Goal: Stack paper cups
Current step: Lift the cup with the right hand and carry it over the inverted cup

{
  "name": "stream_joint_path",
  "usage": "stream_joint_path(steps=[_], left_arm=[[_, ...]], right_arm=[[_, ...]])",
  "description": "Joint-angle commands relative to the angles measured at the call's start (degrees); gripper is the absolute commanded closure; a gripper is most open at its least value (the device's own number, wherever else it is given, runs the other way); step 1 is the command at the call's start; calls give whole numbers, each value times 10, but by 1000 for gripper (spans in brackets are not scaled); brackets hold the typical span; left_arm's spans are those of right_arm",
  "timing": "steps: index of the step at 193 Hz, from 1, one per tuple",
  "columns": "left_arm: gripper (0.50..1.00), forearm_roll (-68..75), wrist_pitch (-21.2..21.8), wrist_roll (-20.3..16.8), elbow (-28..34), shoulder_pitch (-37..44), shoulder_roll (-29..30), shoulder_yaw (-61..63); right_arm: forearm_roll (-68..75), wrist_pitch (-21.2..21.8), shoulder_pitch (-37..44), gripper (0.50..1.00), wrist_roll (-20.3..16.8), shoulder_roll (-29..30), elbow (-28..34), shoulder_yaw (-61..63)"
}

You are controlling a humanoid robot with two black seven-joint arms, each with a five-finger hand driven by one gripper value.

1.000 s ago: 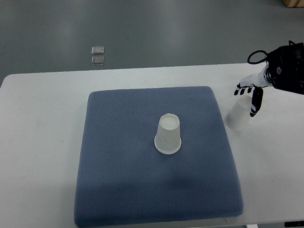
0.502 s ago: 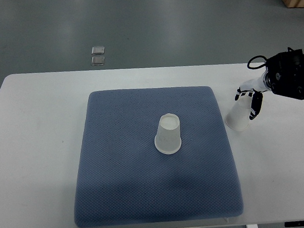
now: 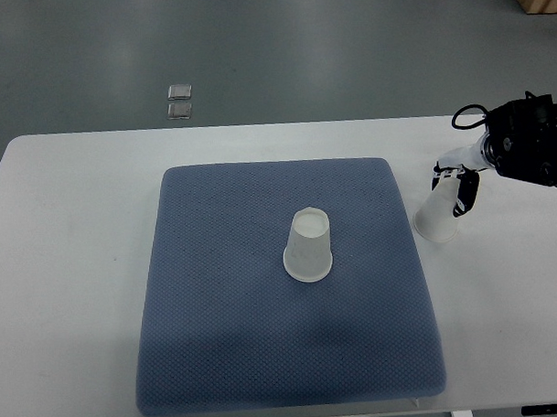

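Note:
One white paper cup [image 3: 308,246] stands upside down near the middle of the blue mat [image 3: 219,335]. A second white paper cup [image 3: 437,214] stands upside down on the white table just right of the mat's right edge. My right hand [image 3: 453,183] comes in from the right edge and has its black-tipped fingers closed around the top of this second cup. The cup still rests on the table. The left arm does not show.
The white table [image 3: 66,256] bears the mat. Two small square metal plates [image 3: 180,102] lie on the grey floor behind the table. A wooden corner [image 3: 545,4] shows at the top right.
My right hand has drawn its fingers in from spread above the cup to closed around the cup's top. The cup has stayed in place.

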Motion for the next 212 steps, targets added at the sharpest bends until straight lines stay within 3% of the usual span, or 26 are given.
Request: stream_joint_path(steps=[1,13,44,71,129,139,140,165,212], left_arm=[[500,0,0,0,0,0,0,0],[500,0,0,0,0,0,0,1],[500,0,0,0,-1,0,0,2],[500,0,0,0,-1,0,0,3],[500,1,-1,-1,-5,0,0,3],[500,1,-1,-1,-5,0,0,3],[500,2,-1,-1,-5,0,0,3],[500,2,-2,-1,-6,0,0,3],[500,2,-2,-1,-5,-1,0,3]], right_arm=[[1,1,1,820,0,-1,0,0],[0,2,2,846,0,-1,0,4],[-3,12,17,846,0,-9,3,27],[-4,40,81,846,0,-19,28,18],[-7,107,343,832,0,-59,186,-32],[-7,107,343,832,0,-59,186,-33],[-7,123,393,832,1,-58,208,-41],[-7,170,499,830,4,-50,254,-41],[-6,208,571,830,6,-42,268,-41]])
